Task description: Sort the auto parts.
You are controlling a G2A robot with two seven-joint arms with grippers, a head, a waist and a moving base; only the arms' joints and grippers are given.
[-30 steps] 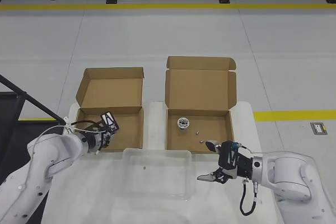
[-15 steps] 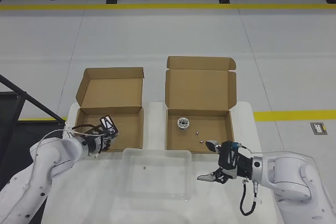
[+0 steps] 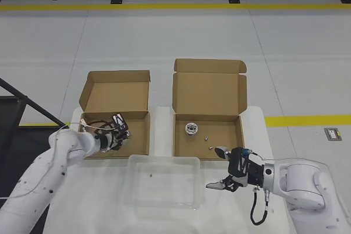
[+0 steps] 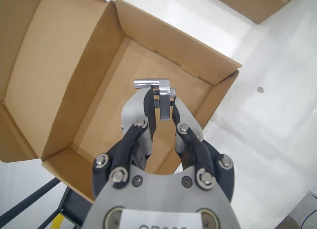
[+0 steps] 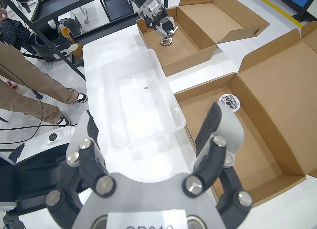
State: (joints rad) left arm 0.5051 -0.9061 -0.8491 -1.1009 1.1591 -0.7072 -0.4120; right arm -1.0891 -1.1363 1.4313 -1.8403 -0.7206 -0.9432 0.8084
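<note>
One part (image 4: pixel 164 102) — now over L box (image 4: pixel 128 66)

Bottle (image 5: pixel 67 35) near paper cup (image 5: pixel 76 51)

L pincer (image 4: pixel 162 95) w/ bracket (image 4: pixel 165 106) over L box (image 4: pixel 106 106) | round part (image 3: pixel 191 128) in R box (image 3: pixel 225 128) | tray (image 3: pixel 164 184) before both

The white table (image 3: pixel 162 126) carried two open cardboard boxes side by side, left box (image 3: pixel 116 92) and right box (image 3: pixel 209 92), with a clear plastic tray (image 3: pixel 164 157) just in front of them.
</note>
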